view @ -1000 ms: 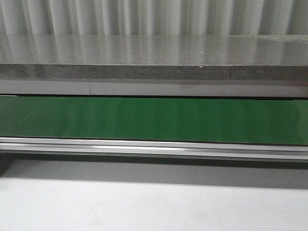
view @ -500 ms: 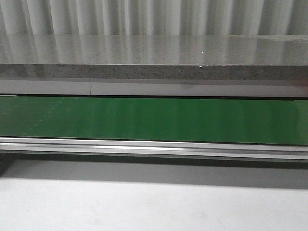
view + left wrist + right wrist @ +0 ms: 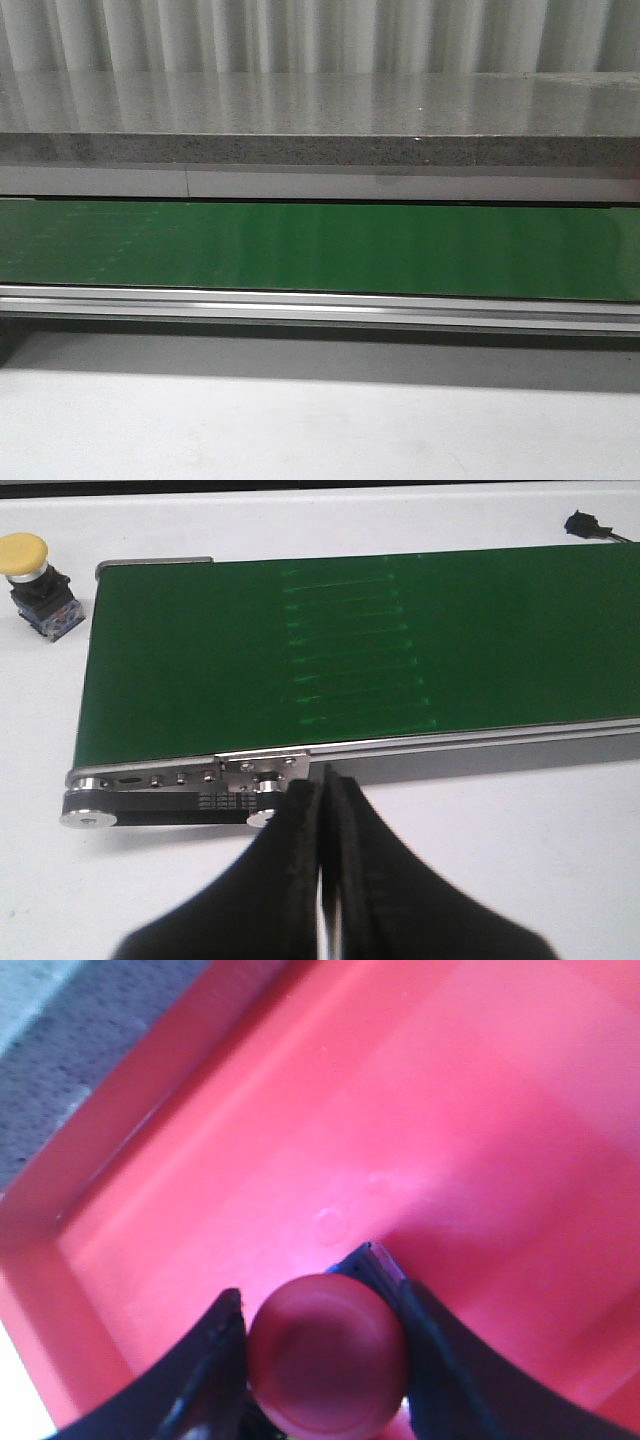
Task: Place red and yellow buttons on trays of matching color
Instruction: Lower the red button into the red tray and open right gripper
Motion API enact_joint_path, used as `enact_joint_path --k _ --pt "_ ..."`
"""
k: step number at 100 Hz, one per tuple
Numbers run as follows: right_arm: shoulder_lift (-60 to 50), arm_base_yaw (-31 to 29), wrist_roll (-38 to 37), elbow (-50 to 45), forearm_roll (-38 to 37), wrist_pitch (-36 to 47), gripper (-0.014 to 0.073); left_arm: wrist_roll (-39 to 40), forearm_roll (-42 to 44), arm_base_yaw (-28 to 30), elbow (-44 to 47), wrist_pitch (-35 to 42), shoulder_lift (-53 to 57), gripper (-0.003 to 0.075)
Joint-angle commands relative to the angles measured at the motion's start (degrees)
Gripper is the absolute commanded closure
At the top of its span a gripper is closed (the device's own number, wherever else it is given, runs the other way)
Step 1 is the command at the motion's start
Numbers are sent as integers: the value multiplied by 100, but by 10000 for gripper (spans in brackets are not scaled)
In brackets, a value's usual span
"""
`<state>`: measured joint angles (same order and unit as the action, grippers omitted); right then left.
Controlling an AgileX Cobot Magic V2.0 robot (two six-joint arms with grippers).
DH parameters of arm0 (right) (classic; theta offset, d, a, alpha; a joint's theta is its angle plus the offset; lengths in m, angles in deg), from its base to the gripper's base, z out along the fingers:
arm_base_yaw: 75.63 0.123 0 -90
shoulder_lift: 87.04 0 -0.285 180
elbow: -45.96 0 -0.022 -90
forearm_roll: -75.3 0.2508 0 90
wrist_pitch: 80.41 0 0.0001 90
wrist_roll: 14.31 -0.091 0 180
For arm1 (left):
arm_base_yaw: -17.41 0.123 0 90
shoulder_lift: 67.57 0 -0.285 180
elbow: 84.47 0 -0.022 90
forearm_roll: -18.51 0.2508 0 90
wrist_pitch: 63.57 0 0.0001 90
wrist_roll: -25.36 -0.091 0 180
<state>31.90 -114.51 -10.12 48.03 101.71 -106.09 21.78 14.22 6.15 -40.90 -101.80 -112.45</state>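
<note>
Right gripper (image 3: 322, 1355) pinches the red button (image 3: 327, 1354) by its cap, one finger on each side, directly above the floor of the red tray (image 3: 480, 1110). Judgement: the button is carried this way so it can be set down upright inside the tray of matching colour; release looks like the step in hand. Whether the button base already touches the tray floor cannot be told, since the cap hides it. The tray's raised rim shows along one side, with grey speckled stone beyond it.

Left gripper (image 3: 322, 880) has its fingers pressed together, holding nothing. It hangs over the white table (image 3: 520, 860), just on the near side of the green conveyor belt (image 3: 350, 650). Judgement: it is parked there waiting for its own turn.

The yellow button (image 3: 35, 568) stands upright on the table just beside the end of the belt, apart from the left gripper. It is not yet on any tray. No yellow tray shows in any view.

Front view: only the belt, its aluminium rail (image 3: 320, 305), and the stone ledge (image 3: 320, 120) behind. No arm, button or tray appears in it.

Against the two earlier front pictures: the belt surface has moved in that view; rail and ledge match. The earlier wrist views are not available, but the right gripper has moved down and sideways while the left has stayed still.
</note>
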Motion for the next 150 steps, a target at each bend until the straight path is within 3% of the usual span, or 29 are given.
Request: enact_joint_path --k 1,17,22,49,63,82,93,123,150 --pt "-267 -34 16 210 182 268 399 2 -40 -50 -153 381 2 741" --pt "-272 -34 27 210 182 265 92 2 -40 -50 -153 381 2 741" --pt "-286 -34 27 210 182 257 35 2 -40 -50 -153 381 2 741" --pt "-831 -6 369 163 84 -58 23 2 -40 -50 -153 381 2 741" --pt "-1474 147 616 -74 50 -43 125 2 -40 -50 -153 381 2 741" --pt "-2385 480 863 -533 45 -64 499 2 -40 -50 -153 381 2 741" --pt "-2947 696 885 -843 39 -64 662 2 -40 -50 -153 381 2 741" --pt "-4474 1370 1447 -1558 -211 -493 659 2 -40 -50 -153 381 2 741" --pt "-5484 2441 1745 -2073 -236 -813 659 2 -40 -50 -153 381 2 741"
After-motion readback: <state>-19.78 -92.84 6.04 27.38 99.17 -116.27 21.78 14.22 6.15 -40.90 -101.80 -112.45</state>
